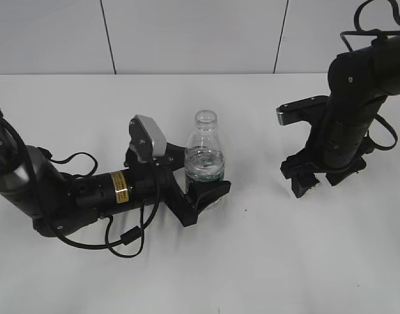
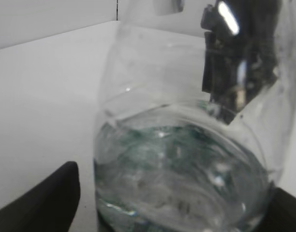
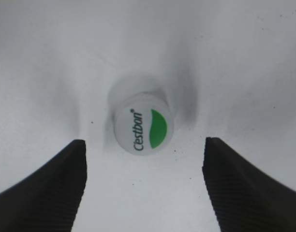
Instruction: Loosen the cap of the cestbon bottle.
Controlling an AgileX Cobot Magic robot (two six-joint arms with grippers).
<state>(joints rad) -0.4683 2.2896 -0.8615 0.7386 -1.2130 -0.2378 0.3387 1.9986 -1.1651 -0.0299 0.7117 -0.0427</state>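
1. Clear plastic, the bottle (image 1: 204,157) stands upright near the middle of the surface (image 1: 252,261), its neck open with no cap on it; some water sits in the lower body.
2. Left tool (image 1: 201,191) is closed around the bottle's base, jaws pressed against its sides at about 6 o'clock of the bottle in the exterior view.
3. Cap (image 3: 143,123) lies top-up on the surface, green mark showing, seen only in the right wrist view, where it sits between the fingers (image 3: 51,188) without touching them.
4. Right tool (image 1: 313,178) is wide open and holds nothing; it hangs low over the surface at roughly 3 o'clock of the bottle, well apart from it.
5. Judged from this, the cap is already off, so the task looks complete or past its goal.
6. Risks: the open bottle could spill if the left tool squeezes the soft wall or tilts on release; the right tool could nudge the loose cap and roll it away when lifting.
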